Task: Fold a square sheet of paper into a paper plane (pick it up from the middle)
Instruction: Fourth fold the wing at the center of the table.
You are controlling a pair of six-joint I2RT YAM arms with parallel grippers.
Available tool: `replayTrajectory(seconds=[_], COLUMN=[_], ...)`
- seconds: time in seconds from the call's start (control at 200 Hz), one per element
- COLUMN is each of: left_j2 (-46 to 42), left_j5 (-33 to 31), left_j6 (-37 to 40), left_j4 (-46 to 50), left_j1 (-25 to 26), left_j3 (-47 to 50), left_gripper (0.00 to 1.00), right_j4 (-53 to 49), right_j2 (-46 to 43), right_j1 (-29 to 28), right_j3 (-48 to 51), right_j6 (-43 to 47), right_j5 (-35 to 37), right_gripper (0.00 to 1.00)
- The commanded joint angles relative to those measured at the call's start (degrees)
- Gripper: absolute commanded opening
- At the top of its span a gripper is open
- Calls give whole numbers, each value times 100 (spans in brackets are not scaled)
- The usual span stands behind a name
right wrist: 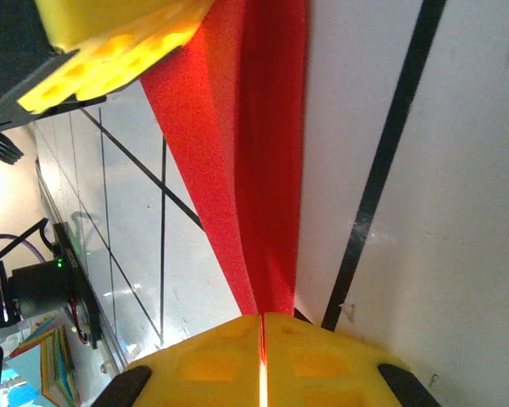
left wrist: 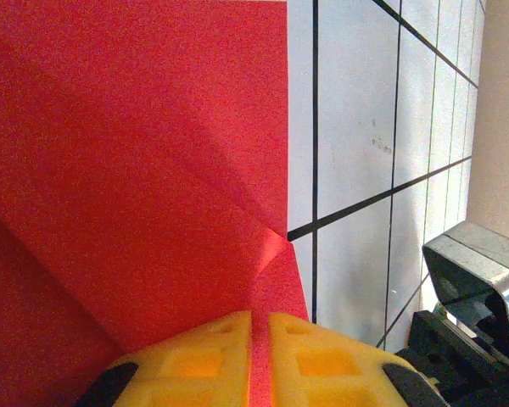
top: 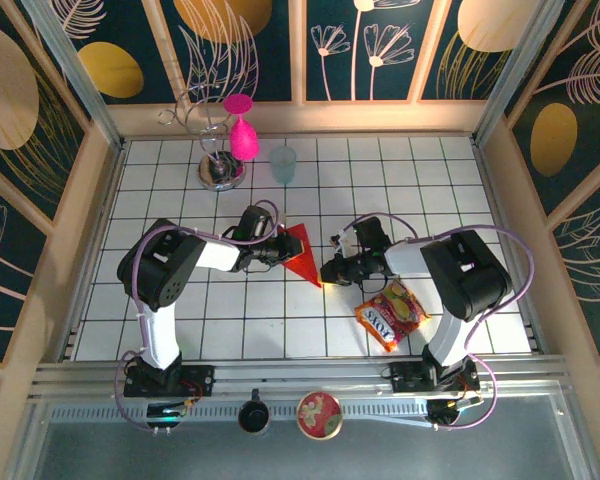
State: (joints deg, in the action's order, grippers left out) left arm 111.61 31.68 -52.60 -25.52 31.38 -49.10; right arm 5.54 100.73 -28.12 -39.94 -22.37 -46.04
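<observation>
Your two arms bend inward over the middle of the counter [top: 460, 190], left gripper [top: 277, 247] and right gripper [top: 327, 272] close together. The left one has its yellow fingers [left wrist: 195, 360] slightly apart, pressing on the folded bright red matte paper [top: 300, 255] between them; the right one has its yellow fingers nearly shut at the paper's tip.

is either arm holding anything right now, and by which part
Neither grips the folded bright red paper sheet: the left gripper presses down on its wide end, the right gripper's nearly shut fingertips are at its pointed tip.
</observation>
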Motion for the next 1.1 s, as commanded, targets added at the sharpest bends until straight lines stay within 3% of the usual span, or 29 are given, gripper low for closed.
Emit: replayTrajectory(seconds=[0.0,0.16,0.32,0.531,0.761,1.096], left_j2=[116,117,117,106,123,121], left_j5=[12,10,11,28,41,20], left_j6=[118,112,135,135,127,118], left_j4=[135,170,181,175,161,214], left_j1=[-43,-36,-40,-42,-37,-45], left_j3=[-38,-38,-34,-29,-38,-20], left_gripper=[14,14,14,14,14,14], right_j4=[-141,-379,-717,-829,-577,-532], right_j2=[234,-33,-702,-872,-346,49], right_j1=[-75,-82,-36,-168,-532,-624], right_j3=[35,-78,-246,-576,-936,-906], right_j6=[86,49,1,0,-134,-203], right_j5=[200,289,879,1004,939,1027], right_gripper=[10,17,25,21,14,14])
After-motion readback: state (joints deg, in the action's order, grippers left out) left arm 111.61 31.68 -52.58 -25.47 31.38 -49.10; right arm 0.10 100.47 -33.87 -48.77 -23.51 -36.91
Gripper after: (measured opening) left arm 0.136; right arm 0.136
